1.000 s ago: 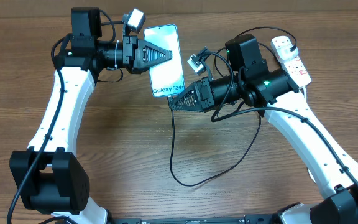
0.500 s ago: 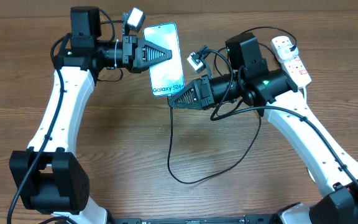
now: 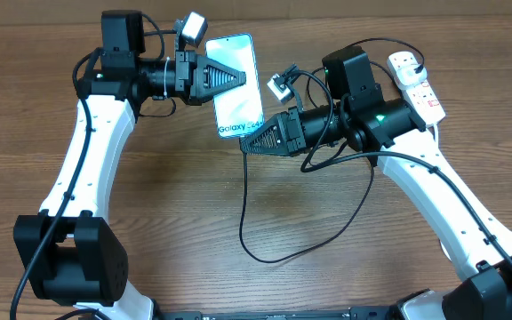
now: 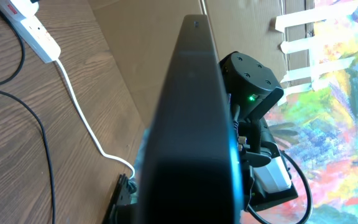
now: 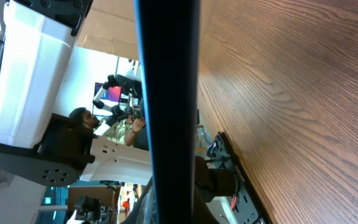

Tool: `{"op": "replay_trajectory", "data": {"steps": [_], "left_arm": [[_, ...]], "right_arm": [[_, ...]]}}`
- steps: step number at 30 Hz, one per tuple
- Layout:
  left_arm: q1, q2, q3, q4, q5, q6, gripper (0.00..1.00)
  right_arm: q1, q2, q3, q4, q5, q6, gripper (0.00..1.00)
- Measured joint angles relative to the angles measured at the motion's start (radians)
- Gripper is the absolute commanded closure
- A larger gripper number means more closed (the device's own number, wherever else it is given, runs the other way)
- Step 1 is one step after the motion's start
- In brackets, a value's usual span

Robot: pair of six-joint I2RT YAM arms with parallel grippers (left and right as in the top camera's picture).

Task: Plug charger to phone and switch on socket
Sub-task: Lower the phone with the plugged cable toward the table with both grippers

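Pinching phone at its left edge with left gripper, clamping charger end in right gripper just beside phone's near end.

Charger loop blocks ctr; L side open.

Table: brown wood, under the left gripper and the right gripper.
Board: plain brown cardboard, standing up at the table's edge, ahead of the left gripper.
Picture: many bright colours, up past the board.
Tape: white strips on the picture's lower edge.
Person: dark hair, small, far beyond the right gripper.
Screen: pink glow, near the person.
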Motion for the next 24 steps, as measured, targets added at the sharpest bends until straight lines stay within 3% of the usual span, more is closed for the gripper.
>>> {"op": "replay_trajectory", "data": {"steps": [5,7,10,13,17,20,24], "left_arm": [[-0.004,0.0,-0.001,-0.008,0.0,0.001,0.96],[-0.016,0.0,-0.001,-0.013,0.0,0.003,0.96],[-0.021,0.0,-0.001,-0.015,0.002,0.005,0.96],[-0.004,0.0,-0.001,-0.015,0.004,0.006,0.96],[0.024,0.0,-0.001,-0.014,0.003,0.006,0.96],[0.037,0.0,-0.001,-0.014,-0.005,0.007,0.96],[0.04,0.0,-0.001,-0.014,-0.031,0.015,0.96]], "right_arm": [[-0.002,0.0,0.0,0.024,0.014,0.001,0.87],[-0.011,0.0,0.001,0.038,0.024,0.003,0.8],[-0.02,0.0,0.002,0.034,0.033,0.003,0.65],[-0.021,0.0,0.003,0.027,0.04,0.005,0.34],[-0.02,0.0,0.004,0.027,0.046,0.004,0.11],[-0.021,0.0,0.004,0.027,0.045,0.002,0.02],[-0.021,0.0,0.005,0.026,0.053,0.0,0.0]]}}
